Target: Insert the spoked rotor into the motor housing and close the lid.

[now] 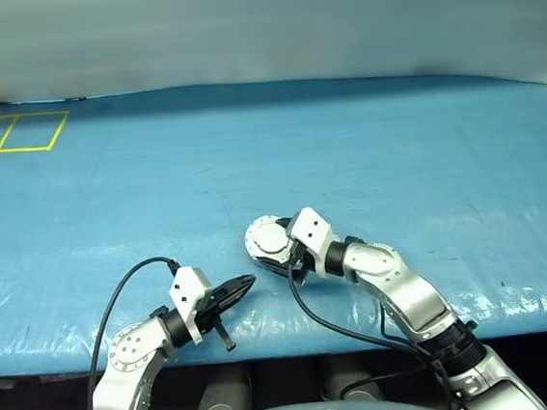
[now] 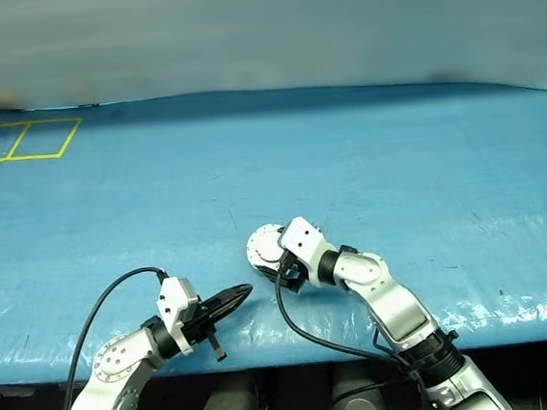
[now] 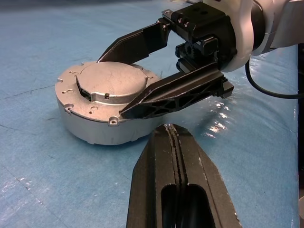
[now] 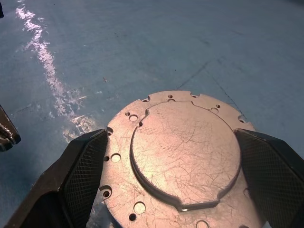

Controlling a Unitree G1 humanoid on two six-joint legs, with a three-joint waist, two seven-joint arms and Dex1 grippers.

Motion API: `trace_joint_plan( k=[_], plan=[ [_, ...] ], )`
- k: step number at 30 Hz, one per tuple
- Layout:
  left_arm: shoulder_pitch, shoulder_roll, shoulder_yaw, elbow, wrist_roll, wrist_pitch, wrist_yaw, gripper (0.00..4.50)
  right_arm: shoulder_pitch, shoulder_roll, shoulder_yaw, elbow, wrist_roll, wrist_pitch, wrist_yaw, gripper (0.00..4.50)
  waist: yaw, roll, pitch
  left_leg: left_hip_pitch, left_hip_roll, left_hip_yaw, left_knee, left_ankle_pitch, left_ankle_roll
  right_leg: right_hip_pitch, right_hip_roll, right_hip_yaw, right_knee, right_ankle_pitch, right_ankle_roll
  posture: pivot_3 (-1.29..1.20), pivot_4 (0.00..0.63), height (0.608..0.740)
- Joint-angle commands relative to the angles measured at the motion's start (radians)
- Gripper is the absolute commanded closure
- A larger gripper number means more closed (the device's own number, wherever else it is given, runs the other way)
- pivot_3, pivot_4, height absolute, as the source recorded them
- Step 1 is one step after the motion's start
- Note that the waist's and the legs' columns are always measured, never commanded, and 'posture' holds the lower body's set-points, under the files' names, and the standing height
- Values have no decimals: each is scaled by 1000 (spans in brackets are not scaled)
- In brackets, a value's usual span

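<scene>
The motor housing (image 1: 269, 241), a short silver puck, rests on the blue table just ahead of my arms. Its lid (image 4: 185, 152) lies flat and closed on top, plain silver with a raised centre. The spoked rotor is hidden. My right gripper (image 3: 112, 86) is open, one black finger on each side of the lid's top, nothing clamped between them. My left gripper (image 1: 243, 285) is shut and empty, low near the table's front edge. It points at the housing from a short distance away, with its fingertips (image 3: 168, 130) apart from the housing.
Blue sheeting (image 1: 395, 155) covers the whole table. Yellow tape squares (image 1: 15, 133) mark the far left corner. A black cable (image 1: 118, 297) loops from my left arm over the front edge (image 1: 517, 322), and another hangs under my right arm.
</scene>
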Motion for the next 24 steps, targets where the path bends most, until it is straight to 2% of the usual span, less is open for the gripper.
trace_joint_plan(
  k=[1, 4, 6, 7, 17, 21, 24],
  plan=[
    [-8, 5, 4, -14, -2, -22, 3, 4500, -1, 15, 6, 10, -23, -28, -7, 13, 0, 0, 0, 0, 0, 0, 0, 0, 0, 0, 0, 0, 0, 0, 0, 0, 150, 740],
    [-15, 4, -5, -8, 2, -21, 2, 4500, 5, 27, 2, 31, -38, -38, -18, 610, -1, 0, 0, 0, 0, 0, 0, 0, 0, 0, 0, 0, 0, 0, 0, 0, 150, 740],
    [-18, 6, -10, -8, 3, -20, -3, 4500, 9, 30, 2, 34, -44, -43, -17, 1352, -1, 0, 0, 1, 0, 0, 0, 0, 0, 0, 0, 0, 0, 0, 0, 0, 150, 740],
    [-19, 5, -11, -8, 3, -19, -3, 4500, 11, 32, 1, 33, -44, -43, -17, 1468, -1, 0, 0, 1, 0, 0, 0, 0, 0, 0, 0, 0, 0, 0, 0, 0, 150, 740],
    [-41, 11, 30, -10, -34, 9, 6, 4500, 7, 43, 2, 56, -75, 32, -47, 1465, -2, 1, 0, 3, 1, 0, 0, 0, 0, 2, 1, 0, 0, -1, 2, 0, 150, 740],
    [-91, 10, 81, -4, -79, 89, 51, 4500, 8, 64, -15, 77, -54, 172, -67, 1465, -2, 0, -1, 7, 2, 0, 0, 0, 0, 6, 1, 0, 1, -2, 2, 0, 150, 740],
    [-147, 6, 117, 18, -91, 102, 73, 4500, 21, 61, -22, 58, -39, 181, -58, 1465, 0, 1, -5, 10, 1, 0, 0, 0, -1, 8, 1, 0, 1, -2, 1, 0, 150, 740]
  ],
)
